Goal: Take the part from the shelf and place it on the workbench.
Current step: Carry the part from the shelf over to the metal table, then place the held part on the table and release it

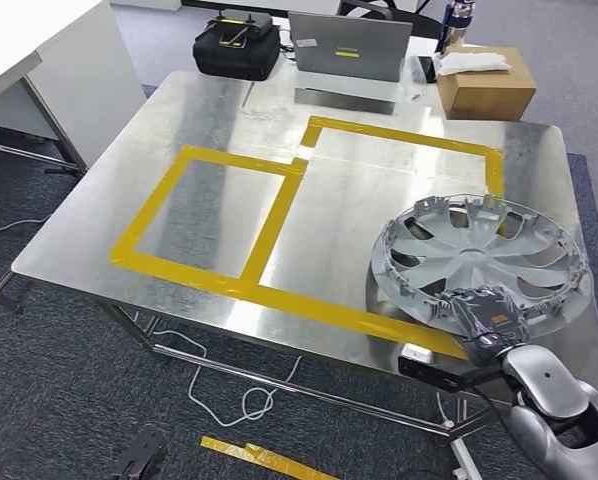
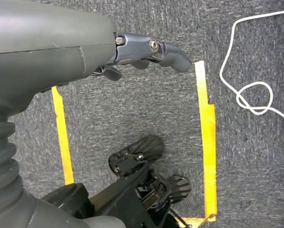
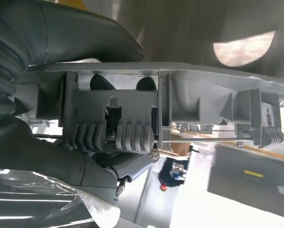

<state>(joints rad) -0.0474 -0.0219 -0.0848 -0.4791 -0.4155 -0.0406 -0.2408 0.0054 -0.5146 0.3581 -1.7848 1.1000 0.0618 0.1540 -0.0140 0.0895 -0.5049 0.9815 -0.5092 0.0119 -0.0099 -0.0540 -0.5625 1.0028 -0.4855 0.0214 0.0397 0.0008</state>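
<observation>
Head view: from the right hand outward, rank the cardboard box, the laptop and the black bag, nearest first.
Measured from the right hand, which grips the wheel cover at the table's near right:
1. Cardboard box, far right corner.
2. Laptop, far edge, middle.
3. Black bag, far edge, left of the laptop.

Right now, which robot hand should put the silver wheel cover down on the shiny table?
The right hand. It already grips the rim of the silver plastic wheel cover over the metal workbench, near the yellow tape. The left hand hangs above the carpet, holding nothing.
</observation>
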